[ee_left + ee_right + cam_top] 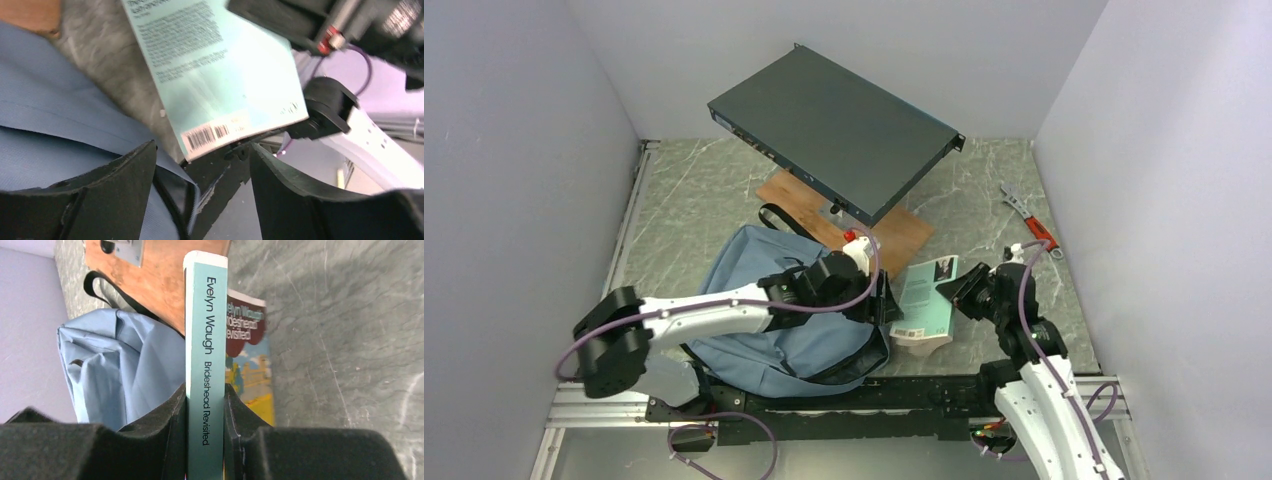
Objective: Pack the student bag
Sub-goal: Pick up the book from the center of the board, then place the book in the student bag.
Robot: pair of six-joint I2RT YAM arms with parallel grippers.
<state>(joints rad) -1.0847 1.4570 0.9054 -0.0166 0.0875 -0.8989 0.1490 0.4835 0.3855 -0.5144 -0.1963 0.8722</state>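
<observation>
1. On the table [704, 200], left of centre, lies the student bag [789, 352], slumped flat, zip edge turned twd the book on its right.
2. Done so far, as far as the views show: nothing visibly packed. Bag's inside is hidden, so contents can't be told.
3. Right gripper [205, 395]: jaws pinching the teal paperback [205, 315] across its spine ("Brideshead Revisited"). Book is just beside the bag's mouth, not in it.
4. Left gripper [202, 160]: jaws spread, gripping nothing, hovering over the bag's zip edge. Blue fabric + zip show below the fingers, so the mouth isn't being held open.
5. Colourful cover, same title, showing behind the teal spine is the front of the same book.
6. Left to do, my judgement: get the mouth lifted open w/ the left arm, slide the teal paperback in, maybe zip up after.
7. Not task items, apart from the action: dark metal rack box [834, 130] propped above a wooden board [894, 235]; red-handled wrench [1029, 225] far right.
8. Overall: early stage, book gripped but not yet in.
</observation>
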